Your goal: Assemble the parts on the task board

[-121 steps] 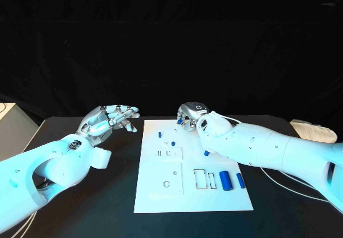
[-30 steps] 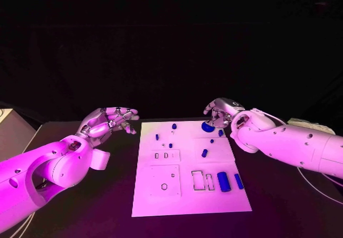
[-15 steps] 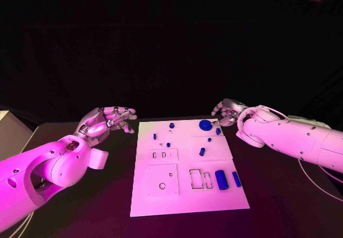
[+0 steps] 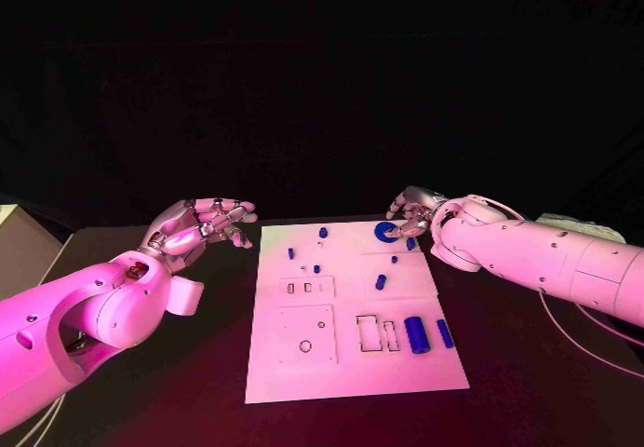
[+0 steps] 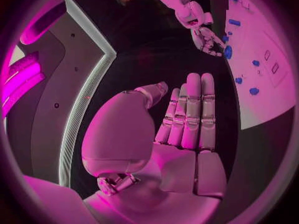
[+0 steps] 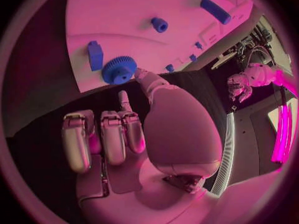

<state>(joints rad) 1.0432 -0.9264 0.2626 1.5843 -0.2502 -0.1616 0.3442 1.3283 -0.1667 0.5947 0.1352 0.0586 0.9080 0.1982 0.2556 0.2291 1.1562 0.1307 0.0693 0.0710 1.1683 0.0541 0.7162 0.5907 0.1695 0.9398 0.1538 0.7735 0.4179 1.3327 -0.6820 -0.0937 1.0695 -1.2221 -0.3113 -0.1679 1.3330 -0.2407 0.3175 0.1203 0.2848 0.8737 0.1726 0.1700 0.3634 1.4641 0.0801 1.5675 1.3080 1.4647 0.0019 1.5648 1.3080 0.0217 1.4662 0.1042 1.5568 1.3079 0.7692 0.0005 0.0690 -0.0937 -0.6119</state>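
Seating 1 blue gear at the task board far right edge, right hand touching it with a fingertip, holding nothing; next calls for pressing down.

A flat black surface under magenta light — behind it, at twelve o'clock, a black backdrop; a pale box-like object stands at nine o'clock.
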